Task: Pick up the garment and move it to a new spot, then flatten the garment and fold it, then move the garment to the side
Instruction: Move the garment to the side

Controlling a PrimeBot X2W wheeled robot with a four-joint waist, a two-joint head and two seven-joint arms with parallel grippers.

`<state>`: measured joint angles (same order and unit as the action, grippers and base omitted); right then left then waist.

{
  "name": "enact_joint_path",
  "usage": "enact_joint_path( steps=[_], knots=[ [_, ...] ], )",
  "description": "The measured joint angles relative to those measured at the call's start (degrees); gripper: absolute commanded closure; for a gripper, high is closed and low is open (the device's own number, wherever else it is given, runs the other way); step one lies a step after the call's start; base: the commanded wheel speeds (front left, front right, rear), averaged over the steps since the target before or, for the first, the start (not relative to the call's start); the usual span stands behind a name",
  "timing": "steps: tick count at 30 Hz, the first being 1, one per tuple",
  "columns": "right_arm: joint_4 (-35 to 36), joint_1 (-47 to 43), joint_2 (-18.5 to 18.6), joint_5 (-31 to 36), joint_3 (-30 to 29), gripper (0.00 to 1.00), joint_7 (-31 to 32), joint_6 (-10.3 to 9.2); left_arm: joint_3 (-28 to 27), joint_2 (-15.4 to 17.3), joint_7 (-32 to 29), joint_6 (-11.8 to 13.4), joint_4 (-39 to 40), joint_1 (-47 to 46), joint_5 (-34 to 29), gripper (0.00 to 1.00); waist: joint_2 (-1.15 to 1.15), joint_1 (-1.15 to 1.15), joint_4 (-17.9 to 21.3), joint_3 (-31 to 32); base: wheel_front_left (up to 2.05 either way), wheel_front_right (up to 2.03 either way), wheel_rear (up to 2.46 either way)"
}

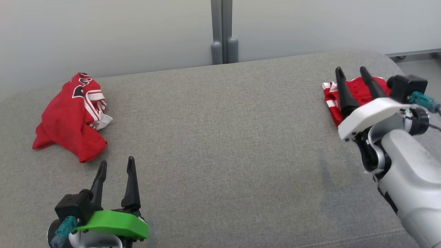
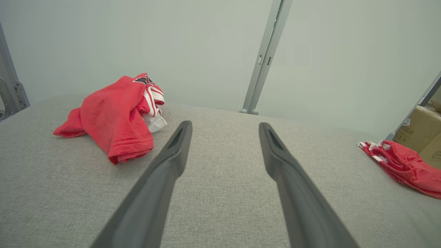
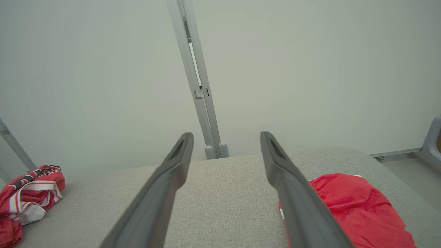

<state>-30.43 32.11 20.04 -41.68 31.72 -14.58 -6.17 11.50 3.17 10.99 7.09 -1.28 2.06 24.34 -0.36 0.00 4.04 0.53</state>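
Observation:
A crumpled red garment (image 1: 65, 120) with white stripes and black lettering lies at the far left of the grey fabric surface (image 1: 220, 137); it also appears in the left wrist view (image 2: 113, 113) and the right wrist view (image 3: 24, 193). A second red garment (image 1: 358, 90), lying flatter, sits at the far right (image 2: 406, 165) (image 3: 351, 206). My left gripper (image 1: 116, 162) (image 2: 224, 124) stands open just in front of and right of the crumpled garment, holding nothing. My right gripper (image 1: 351, 69) (image 3: 226, 134) is open and raised over the right garment, partly hiding it.
A pale wall with a grey vertical post (image 1: 224, 31) runs behind the surface. The surface rounds off at its back right corner, with floor beyond (image 1: 423, 63). Cardboard boxes (image 2: 420, 134) stand past the right end. The wide middle of the surface lies between the two garments.

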Motion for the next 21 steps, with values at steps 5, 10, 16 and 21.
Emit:
enact_joint_path(
  steps=[5, 10, 16, 21],
  knots=[
    [5.5, -8.1, -3.3, 1.9, -1.2, 0.0, 0.0, -0.52, -2.2, 0.0, 0.7, 0.0, -0.1, 1.6, -0.6, 0.0, 0.0, 0.0, 0.0, 0.6, 0.0, 0.0, 0.0],
    [8.9, -13.7, -5.6, 4.4, -2.2, 0.0, 0.0, -0.94, -2.6, -0.1, 1.2, 0.0, -0.2, 2.7, -1.4, 0.0, 0.0, 0.0, -0.2, 0.9, 0.0, 0.0, 0.0],
    [11.6, -19.0, -5.8, 8.1, -3.1, 0.0, 0.0, -1.0, -3.9, -0.2, 1.7, 0.0, -0.5, 3.9, -1.6, 0.0, 0.0, 0.0, -0.5, 1.0, 0.0, 0.0, 0.0],
    [14.2, -21.3, -6.2, 11.9, -5.9, 0.0, 0.0, -1.0, -4.2, -0.2, 1.7, 0.0, -1.0, 5.0, -1.9, 0.0, 0.0, 0.0, -0.7, 1.1, 0.0, 0.0, 0.0]
  ],
)
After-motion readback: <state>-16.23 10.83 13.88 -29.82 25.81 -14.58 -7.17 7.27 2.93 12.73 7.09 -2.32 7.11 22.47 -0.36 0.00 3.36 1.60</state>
